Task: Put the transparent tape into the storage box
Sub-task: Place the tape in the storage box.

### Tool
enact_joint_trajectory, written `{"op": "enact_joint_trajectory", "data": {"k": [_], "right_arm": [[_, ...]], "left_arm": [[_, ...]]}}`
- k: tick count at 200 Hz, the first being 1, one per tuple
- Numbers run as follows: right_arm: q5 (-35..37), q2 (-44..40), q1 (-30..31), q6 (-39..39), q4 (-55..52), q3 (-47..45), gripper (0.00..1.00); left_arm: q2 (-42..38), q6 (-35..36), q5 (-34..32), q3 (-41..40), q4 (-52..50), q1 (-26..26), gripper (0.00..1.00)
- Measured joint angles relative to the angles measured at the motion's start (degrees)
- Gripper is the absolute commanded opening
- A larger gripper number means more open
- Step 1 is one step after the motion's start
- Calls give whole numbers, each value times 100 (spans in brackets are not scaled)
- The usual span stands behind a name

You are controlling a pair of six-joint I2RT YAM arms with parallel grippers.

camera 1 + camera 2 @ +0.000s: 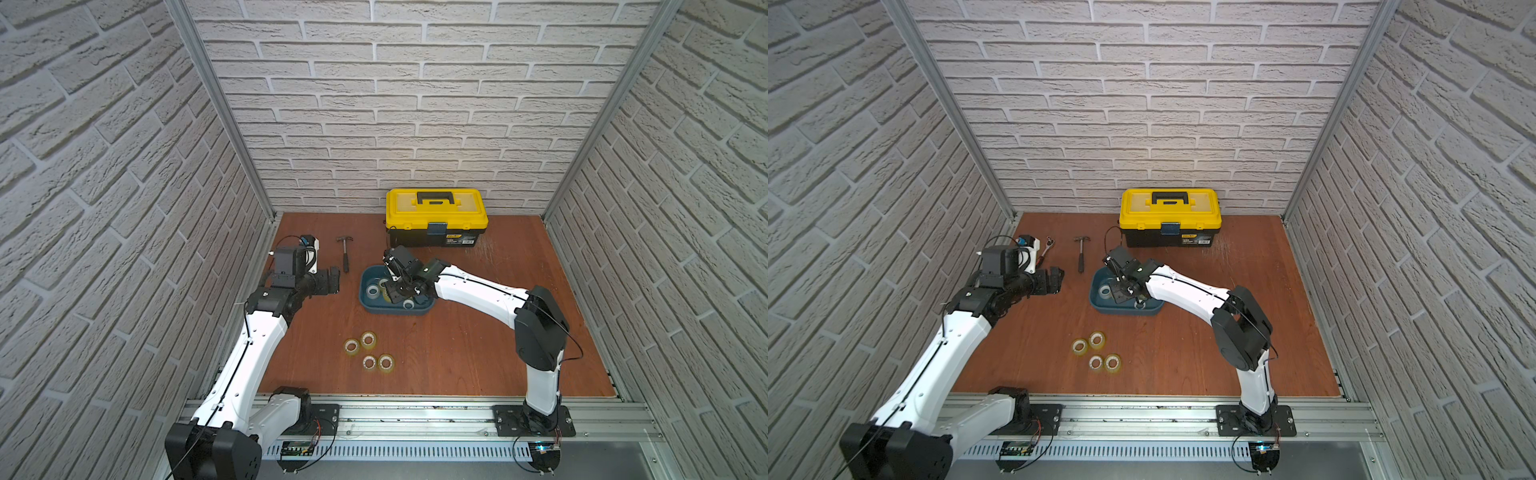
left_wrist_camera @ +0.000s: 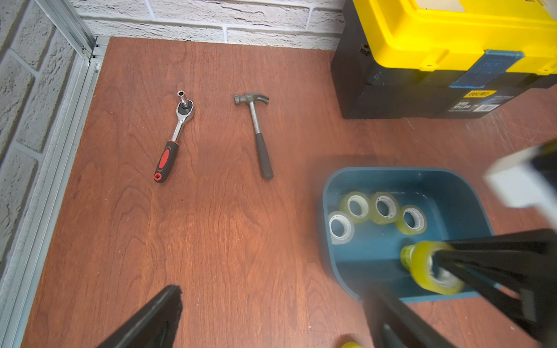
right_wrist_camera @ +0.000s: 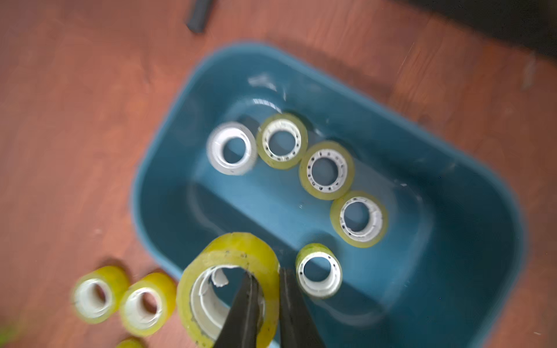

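While one roll (image 3: 235,250) is pinched by the right end effector (image 3: 265,271), with one finger passed through the core, the other pressed on the outer wall and the jaws nearly shut on the ring, it is held over the box (image 3: 437,301), toward the near side. Five rolls (image 3: 327,170) are seen lying inside: four in an arc toward the left end and one by the near wall. Four more (image 1: 368,339) lie on the bench (image 1: 457,353), nearer than the box. Release is best made only once the roll has been brought over bare floor, toward the right end. It should be lowered close, so that it is neither bounced out nor dropped on a neighbour. The left end effector (image 1: 334,281) is held open and empty, well apart at the left.
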Motion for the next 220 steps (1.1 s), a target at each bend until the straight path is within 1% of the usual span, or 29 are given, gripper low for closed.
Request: {"op": "enact_joint_trajectory", "data": {"k": [32, 83, 131, 156, 178, 189, 220], "right_arm": [[-175, 560, -13, 4, 0, 24, 3], [-439, 752, -13, 52, 94, 157, 3], [-566, 1220, -13, 142, 157, 542, 8], [-627, 1423, -13, 146, 142, 782, 16], [-695, 1622, -13, 155, 103, 1084, 28], [-710, 1705, -13, 155, 103, 1207, 31], [-758, 1731, -13, 170, 105, 1263, 43]], "left_arm": [[0, 0, 2, 0, 0, -4, 98], [0, 0, 2, 0, 0, -7, 98], [0, 0, 4, 0, 0, -11, 98], [0, 0, 4, 0, -2, -15, 98], [0, 0, 4, 0, -2, -28, 98], [0, 0, 4, 0, 0, -33, 98], [0, 4, 7, 0, 0, -37, 98]]}}
